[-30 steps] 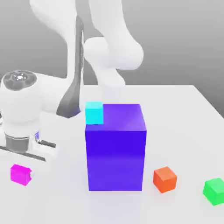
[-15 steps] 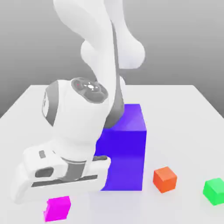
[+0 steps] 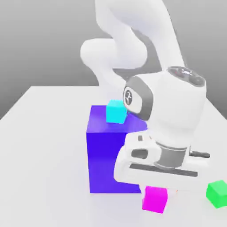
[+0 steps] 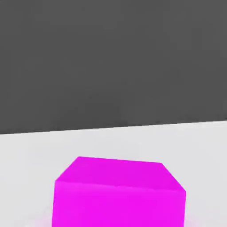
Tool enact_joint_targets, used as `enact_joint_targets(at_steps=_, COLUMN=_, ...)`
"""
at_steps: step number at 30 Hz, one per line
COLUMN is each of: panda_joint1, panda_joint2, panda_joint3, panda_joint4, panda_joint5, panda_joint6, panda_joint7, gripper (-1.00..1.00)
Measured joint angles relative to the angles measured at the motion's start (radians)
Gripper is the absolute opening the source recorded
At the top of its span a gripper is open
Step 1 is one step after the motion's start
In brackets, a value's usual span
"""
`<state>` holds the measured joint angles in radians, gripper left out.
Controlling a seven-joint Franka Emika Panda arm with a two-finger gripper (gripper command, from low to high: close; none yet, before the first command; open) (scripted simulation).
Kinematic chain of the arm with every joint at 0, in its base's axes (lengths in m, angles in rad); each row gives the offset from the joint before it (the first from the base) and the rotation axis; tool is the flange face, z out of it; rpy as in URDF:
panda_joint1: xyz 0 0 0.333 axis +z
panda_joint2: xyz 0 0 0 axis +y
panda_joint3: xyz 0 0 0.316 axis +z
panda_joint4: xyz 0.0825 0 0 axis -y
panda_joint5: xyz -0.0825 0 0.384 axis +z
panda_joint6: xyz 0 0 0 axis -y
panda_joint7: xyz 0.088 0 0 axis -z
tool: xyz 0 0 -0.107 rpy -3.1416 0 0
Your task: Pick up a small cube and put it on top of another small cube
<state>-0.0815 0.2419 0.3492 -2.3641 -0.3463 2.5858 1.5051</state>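
Magenta cube (image 3: pixel 154 199) sits pinched between the fingers of the gripper (image 3: pixel 154 190); beyond them, towards the exterior view's right, lies a green cube (image 3: pixel 217 193).

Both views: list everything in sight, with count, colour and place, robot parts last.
Big block: one, blue-purple, standing on the table, partly behind the robot
Small cube: one, cyan, at the big block's top
Small cube: one, magenta, held under the end effector, near in the hand view
Small cube: one, green, on the table at the exterior view's right
Speck: one, orange, below the hand; too little shows to name it
Table: one, white, under the scene
Backdrop: one, grey, behind the table
Arm: one, white
End effector: one, white, shut on the magenta cube
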Motion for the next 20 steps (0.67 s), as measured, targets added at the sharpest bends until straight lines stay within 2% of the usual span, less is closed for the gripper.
enact_joint_targets(at_steps=9, panda_joint1=0.163, panda_joint2=-0.029, panda_joint3=0.107, panda_joint4=-0.026, panda_joint5=0.157, panda_joint6=-0.011, panda_joint7=0.411, gripper=-1.0)
enact_joint_targets(at_steps=11, panda_joint1=0.215, panda_joint2=-0.006, panda_joint3=0.128, panda_joint4=-0.008, panda_joint5=0.143, panda_joint6=-0.011, panda_joint7=0.476, gripper=-1.0)
enact_joint_targets(at_steps=14, panda_joint1=0.272, panda_joint2=0.087, panda_joint3=0.079, panda_joint4=0.006, panda_joint5=0.061, panda_joint6=0.061, panda_joint7=0.55, gripper=-1.0)
enact_joint_targets(at_steps=15, panda_joint1=0.289, panda_joint2=0.121, panda_joint3=0.058, panda_joint4=0.01, panda_joint5=0.03, panda_joint6=0.087, panda_joint7=0.573, gripper=1.0)
enact_joint_targets(at_steps=20, panda_joint1=0.289, panda_joint2=0.121, panda_joint3=0.058, panda_joint4=0.01, panda_joint5=0.03, panda_joint6=0.087, panda_joint7=0.573, gripper=1.0)
